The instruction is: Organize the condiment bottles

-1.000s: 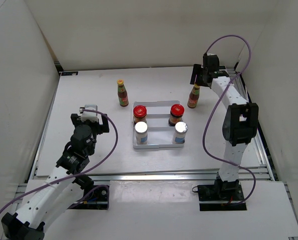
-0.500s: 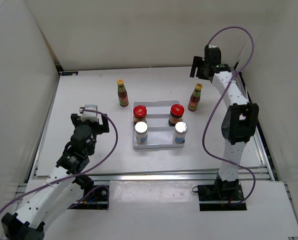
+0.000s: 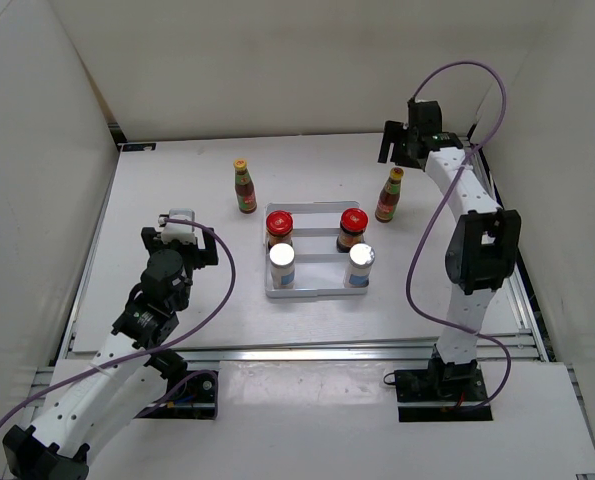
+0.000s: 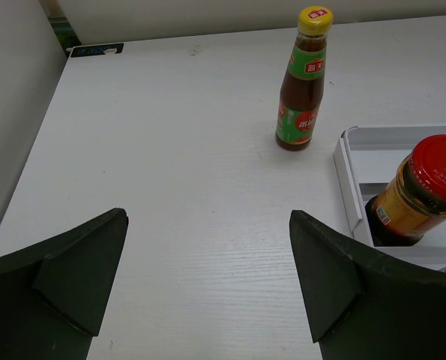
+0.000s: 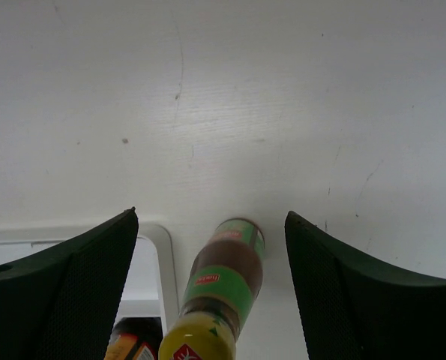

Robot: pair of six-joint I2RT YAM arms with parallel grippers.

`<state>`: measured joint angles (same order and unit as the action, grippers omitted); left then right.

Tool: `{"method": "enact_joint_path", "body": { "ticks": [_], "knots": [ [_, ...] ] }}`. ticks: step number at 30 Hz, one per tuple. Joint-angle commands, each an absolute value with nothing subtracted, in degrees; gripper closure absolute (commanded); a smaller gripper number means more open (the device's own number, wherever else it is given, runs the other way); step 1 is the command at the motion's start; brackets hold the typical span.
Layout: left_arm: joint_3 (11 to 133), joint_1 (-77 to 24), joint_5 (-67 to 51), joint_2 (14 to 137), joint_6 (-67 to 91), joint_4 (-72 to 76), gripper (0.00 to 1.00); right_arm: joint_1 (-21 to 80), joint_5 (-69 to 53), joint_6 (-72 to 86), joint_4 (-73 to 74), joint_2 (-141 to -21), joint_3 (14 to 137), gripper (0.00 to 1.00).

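My right pincer [image 5: 211, 216] hangs wide open, raised over the right sauce bottle [image 5: 223, 281]. That bottle stands upright on the surface [image 5: 208, 90] just beside the white tray [image 5: 163, 241], clear of both my fingers. My left pincer [image 4: 208, 216] is open too, well short of the left sauce bottle [image 4: 303, 82]. The red-lidded jars [image 3: 279, 228] [image 3: 352, 227] and silver-capped shakers [image 3: 282, 266] [image 3: 360, 264] stand in the tray.

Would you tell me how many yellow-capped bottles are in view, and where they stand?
2. The left bottle stands on the table just left of the tray; the right bottle stands right of it. None seems hidden.
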<state>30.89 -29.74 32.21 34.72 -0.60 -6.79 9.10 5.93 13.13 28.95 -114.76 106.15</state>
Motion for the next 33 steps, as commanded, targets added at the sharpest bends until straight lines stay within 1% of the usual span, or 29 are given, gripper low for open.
{"method": "enact_joint_path", "body": {
  "ticks": [1,6,8,9,11,12,13,16,17,19,20,22,33],
  "knots": [
    [31.1,-29.8,33.0,34.5,-0.3,-5.9,0.0,9.5,3.3,13.7,28.7,-109.9,103.4,0.18],
    [31.1,-29.8,33.0,34.5,-0.3,-5.9,0.0,10.1,3.3,13.7,28.7,-109.2,100.3,0.23],
    [31.1,-29.8,33.0,34.5,-0.3,-5.9,0.0,10.1,3.3,13.7,28.7,-109.2,100.3,0.31],
    [31.1,-29.8,33.0,34.5,-0.3,-5.9,0.0,10.1,3.3,13.7,28.7,-109.2,100.3,0.38],
    [31.1,-29.8,33.0,34.5,-0.3,-5.9,0.0,10.1,3.3,13.7,28.7,-109.2,100.3,0.5],
    [31.1,-29.8,33.0,34.5,-0.3,-5.9,0.0,10.1,3.8,13.7,28.7,-109.2,100.3,0.58],
    [31.1,-29.8,33.0,34.5,-0.3,-5.9,0.0,10.1,3.8,13.7,28.7,-109.2,100.3,0.69],
    [31.1,-29.8,33.0,34.5,-0.3,-5.9,0.0,10.1,4.9,13.7,29.3,-109.2,100.9,0.8],
    [31.1,-29.8,33.0,34.5,-0.3,-5.9,0.0,10.1,5.7,13.7,29.3,-109.2,100.9,0.87],
    [31.1,-29.8,33.0,34.5,-0.3,-5.9,0.0,10.1,6.5,13.7,29.9,-109.2,101.4,0.9],
    [31.1,-29.8,33.0,34.5,-0.3,-5.9,0.0,10.1,7.2,13.7,29.9,-109.2,101.4,0.95],
    [31.1,-29.8,33.0,34.5,-0.3,-5.9,0.0,10.1,7.9,13.7,30.4,-108.7,101.4,1.0],
    [31.1,-29.8,33.0,34.5,-0.3,-5.9,0.0,10.1,9.0,13.7,30.4,-107.7,103.9,1.0]
  ]
}}
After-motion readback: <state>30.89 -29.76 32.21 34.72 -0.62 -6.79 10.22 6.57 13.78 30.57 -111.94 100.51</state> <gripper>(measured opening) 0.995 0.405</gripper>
